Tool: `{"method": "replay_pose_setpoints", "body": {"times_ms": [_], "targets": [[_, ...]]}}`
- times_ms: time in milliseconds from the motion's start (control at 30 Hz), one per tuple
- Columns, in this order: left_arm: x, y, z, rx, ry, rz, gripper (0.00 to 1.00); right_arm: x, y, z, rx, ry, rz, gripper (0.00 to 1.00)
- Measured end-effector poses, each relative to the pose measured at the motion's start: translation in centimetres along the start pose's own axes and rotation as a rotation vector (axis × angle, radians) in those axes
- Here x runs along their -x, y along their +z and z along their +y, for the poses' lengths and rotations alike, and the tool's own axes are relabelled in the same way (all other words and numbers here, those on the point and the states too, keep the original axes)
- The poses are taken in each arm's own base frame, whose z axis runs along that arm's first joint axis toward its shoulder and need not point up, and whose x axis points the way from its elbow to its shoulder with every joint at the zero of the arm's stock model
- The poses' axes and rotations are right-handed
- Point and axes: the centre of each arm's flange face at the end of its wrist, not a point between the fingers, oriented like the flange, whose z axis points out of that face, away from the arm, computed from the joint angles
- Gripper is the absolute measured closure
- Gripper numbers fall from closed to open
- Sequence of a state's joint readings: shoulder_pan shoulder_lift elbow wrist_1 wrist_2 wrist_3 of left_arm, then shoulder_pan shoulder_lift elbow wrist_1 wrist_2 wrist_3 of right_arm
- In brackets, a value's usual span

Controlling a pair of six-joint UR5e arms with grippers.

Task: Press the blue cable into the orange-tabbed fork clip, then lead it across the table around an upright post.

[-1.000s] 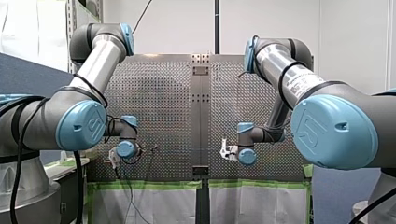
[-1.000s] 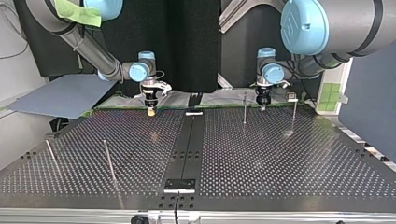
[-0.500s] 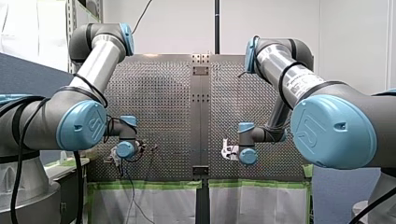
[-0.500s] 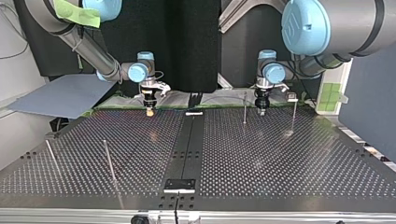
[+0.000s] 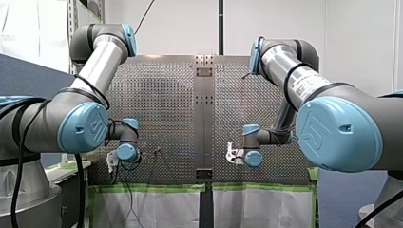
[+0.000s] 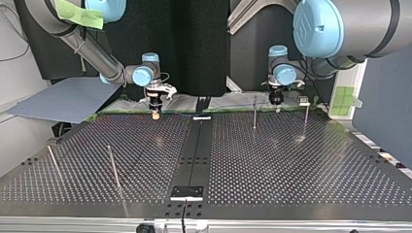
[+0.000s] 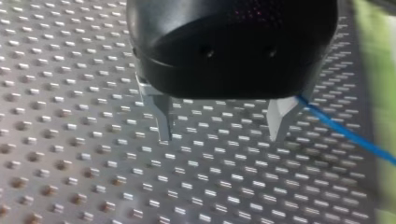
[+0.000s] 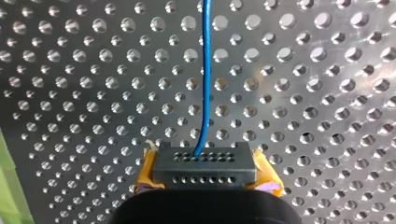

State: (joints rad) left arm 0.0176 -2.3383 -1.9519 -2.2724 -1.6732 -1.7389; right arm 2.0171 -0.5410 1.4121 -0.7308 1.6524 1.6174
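Observation:
The blue cable (image 8: 206, 70) runs straight ahead from my right gripper (image 8: 205, 158), whose yellow pads (image 8: 268, 175) are shut on it. In the top view my right gripper (image 6: 155, 115) stands low over the table's back edge. In the front view the cable (image 5: 190, 153) stretches from my right gripper (image 5: 231, 154) towards my left gripper (image 5: 114, 161). My left gripper (image 7: 222, 123) is open with nothing between its metal fingers (image 7: 161, 116). The cable (image 7: 345, 133) passes outside one finger. In the top view my left gripper (image 6: 276, 103) hangs above the table beside an upright post (image 6: 254, 112). No orange-tabbed clip shows clearly.
Another thin post (image 6: 306, 119) stands at the top view's back right, and two more posts (image 6: 112, 167) lean near its front left. A small white piece (image 6: 201, 117) lies on the dark centre strip (image 6: 194, 160). Green-taped cloth lines the table's back edge (image 6: 121, 108).
My left gripper has gone from shut to open, letting go of the cable, and has risen off the table in the top view. My right gripper has stayed put, still gripping the cable.

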Motion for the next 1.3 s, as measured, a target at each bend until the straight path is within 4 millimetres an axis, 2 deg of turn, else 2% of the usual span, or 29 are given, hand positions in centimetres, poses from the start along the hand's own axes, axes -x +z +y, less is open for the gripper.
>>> {"method": "replay_pose_setpoints", "body": {"times_ms": [167, 333, 467, 933, 1200, 1300], "targets": [[-1.8, -2.2, 0.7, 0.018, 0.037, 0.088, 0.02, 0.1, 0.0, 0.2, 0.0, -0.002, -0.008, 1.0], [-3.6, -4.7, 0.4, -0.026, 0.061, 0.161, 0.02, 0.1, 0.0, 0.1, -0.009, -0.002, -0.007, 1.0], [-4.2, -5.9, -0.1, -0.07, 0.064, 0.182, 0.02, 0.1, 0.0, 0.1, -0.013, -0.002, -0.012, 1.0], [-2.9, -7.9, -1.3, -0.138, 0.068, 0.134, 0.02, 0.2, -0.1, 0.1, -0.013, -0.003, -0.019, 1.0], [-0.3, -8.8, -2.3, -0.157, 0.056, 0.068, 0.02, 0.2, -0.1, 0.1, -0.014, -0.003, -0.018, 1.0], [0.0, -9.1, -2.9, -0.177, 0.062, 0.062, 0.02, 0.2, -0.1, 0.0, -0.018, -0.003, -0.018, 1.0]]}}
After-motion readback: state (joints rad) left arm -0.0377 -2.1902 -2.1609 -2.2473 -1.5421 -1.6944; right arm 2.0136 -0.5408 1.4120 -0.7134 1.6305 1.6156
